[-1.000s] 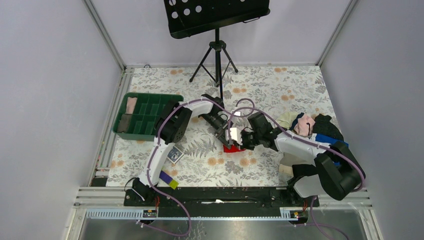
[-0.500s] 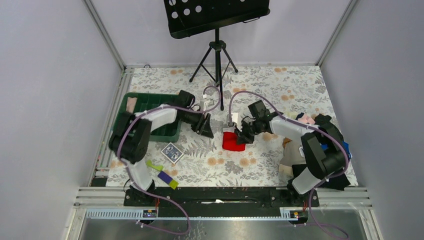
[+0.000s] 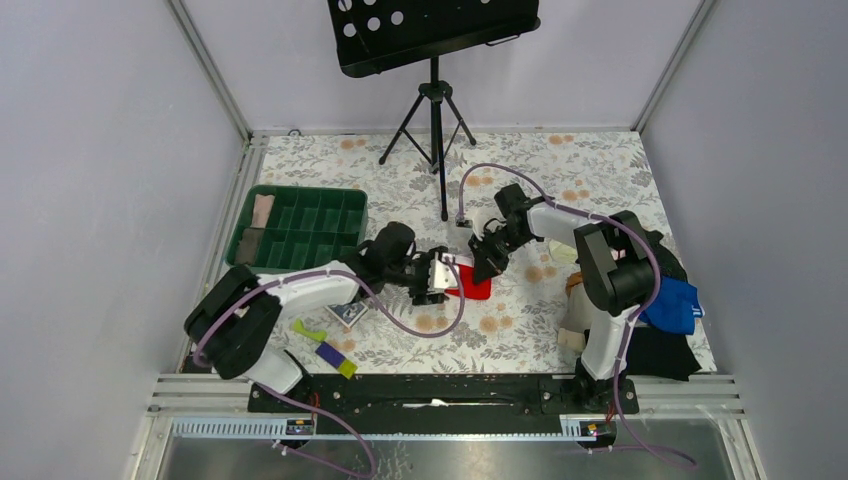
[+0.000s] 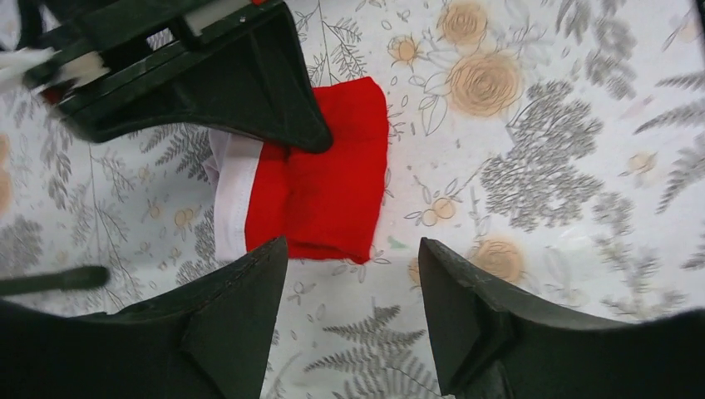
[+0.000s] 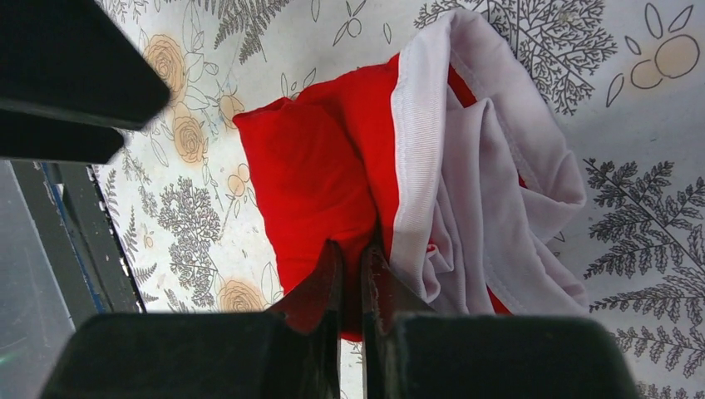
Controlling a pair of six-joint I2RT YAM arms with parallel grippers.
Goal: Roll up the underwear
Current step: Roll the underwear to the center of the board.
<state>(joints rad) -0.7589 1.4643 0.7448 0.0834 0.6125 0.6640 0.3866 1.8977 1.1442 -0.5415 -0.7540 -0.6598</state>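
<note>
The red underwear [image 3: 472, 287] lies folded on the floral table, its white waistband [image 5: 465, 166] bunched on one side. In the left wrist view it [image 4: 332, 187] sits just ahead of my left gripper [image 4: 351, 249], which is open and empty, one fingertip at the cloth's near edge. My left gripper [image 3: 437, 279] is left of the cloth in the top view. My right gripper [image 5: 352, 249] is shut on a red fold beside the waistband. It sits at the cloth's far side in the top view [image 3: 487, 264].
A green divided tray [image 3: 300, 228] stands at the left. A music stand [image 3: 435, 100] stands at the back. A pile of clothes [image 3: 645, 275] lies at the right. A card box [image 3: 347, 311] and a purple-and-yellow piece [image 3: 332, 354] lie near the left arm.
My left gripper pulled away toward the tray, then came back beside the underwear, open. My right gripper stayed on the cloth while its arm swung toward the back.
</note>
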